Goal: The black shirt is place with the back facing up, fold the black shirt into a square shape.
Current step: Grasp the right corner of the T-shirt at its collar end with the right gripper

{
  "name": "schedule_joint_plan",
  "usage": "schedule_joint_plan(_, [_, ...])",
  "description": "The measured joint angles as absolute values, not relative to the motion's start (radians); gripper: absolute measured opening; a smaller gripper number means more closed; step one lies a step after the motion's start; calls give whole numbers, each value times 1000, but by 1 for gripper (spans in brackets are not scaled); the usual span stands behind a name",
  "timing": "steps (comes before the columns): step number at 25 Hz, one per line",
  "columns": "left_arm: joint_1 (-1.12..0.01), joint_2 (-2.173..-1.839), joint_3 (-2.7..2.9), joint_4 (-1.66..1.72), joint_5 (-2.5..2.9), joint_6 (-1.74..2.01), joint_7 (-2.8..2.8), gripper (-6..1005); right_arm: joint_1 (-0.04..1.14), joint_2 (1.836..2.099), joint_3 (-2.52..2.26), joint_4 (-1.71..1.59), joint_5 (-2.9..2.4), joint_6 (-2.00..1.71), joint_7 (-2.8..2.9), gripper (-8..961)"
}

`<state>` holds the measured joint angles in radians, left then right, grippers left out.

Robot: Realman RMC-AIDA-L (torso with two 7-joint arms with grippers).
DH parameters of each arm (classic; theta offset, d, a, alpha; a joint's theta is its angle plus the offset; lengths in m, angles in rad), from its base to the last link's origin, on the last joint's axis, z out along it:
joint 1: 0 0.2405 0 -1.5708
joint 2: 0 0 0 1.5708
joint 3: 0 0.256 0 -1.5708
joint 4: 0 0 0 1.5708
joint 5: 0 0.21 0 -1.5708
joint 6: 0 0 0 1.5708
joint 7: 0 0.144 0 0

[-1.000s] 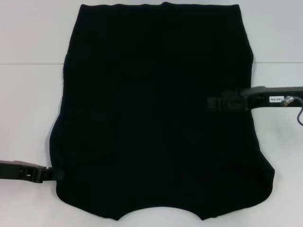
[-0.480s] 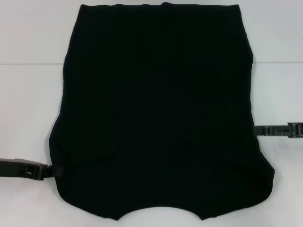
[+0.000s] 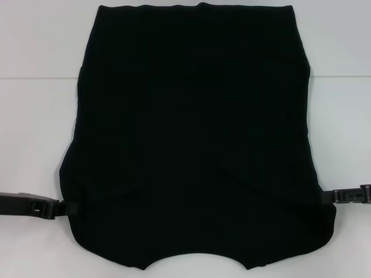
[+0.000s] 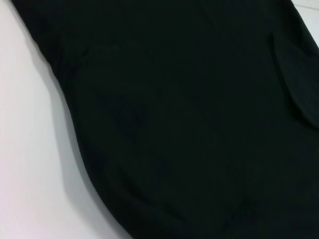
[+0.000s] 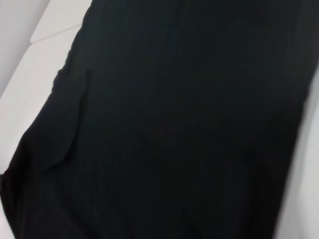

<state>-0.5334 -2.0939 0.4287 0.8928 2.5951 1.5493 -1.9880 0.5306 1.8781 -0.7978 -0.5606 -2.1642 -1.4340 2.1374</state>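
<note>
The black shirt (image 3: 191,133) lies flat on the white table (image 3: 35,127), with both sleeves folded in over the body. No lettering shows. My left gripper (image 3: 68,208) is low at the shirt's near left edge, its tip touching the cloth's border. My right gripper (image 3: 329,197) is low at the shirt's near right edge. The shirt fills most of the left wrist view (image 4: 189,119) and most of the right wrist view (image 5: 174,124). Neither wrist view shows its own gripper.
Bare white table shows on both sides of the shirt (image 3: 342,116) and beyond its far edge. A seam line in the table surface (image 3: 35,78) runs across at the back left.
My right arm has pulled back off the shirt's middle to the right and come down to its near right edge. My left arm has hardly moved. The shirt lies as before.
</note>
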Motion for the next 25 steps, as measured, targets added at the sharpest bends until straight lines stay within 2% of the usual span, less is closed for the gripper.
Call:
schedule_joint_plan(7, [-535,-2094,430,893,2593,1549,-1988,74,555,1899,-801,-555,-2194,-1440,2132,731])
schedule_joint_plan(12, [-535,-2094,428,893,2593,1549,-1988,74,560,1902,-801,-554,-2218,-1447,2135,719])
schedule_joint_plan(18, [-536,-2095,426,893,2593,1549,-1994,74,555,1902,-802,-562,-2220,-1461,2124,479])
schedule_joint_plan(25, [-540,-2096,427,893,2593,1549,-1998,74,548,1902,-795,-556,-2221,-1456,2105,308])
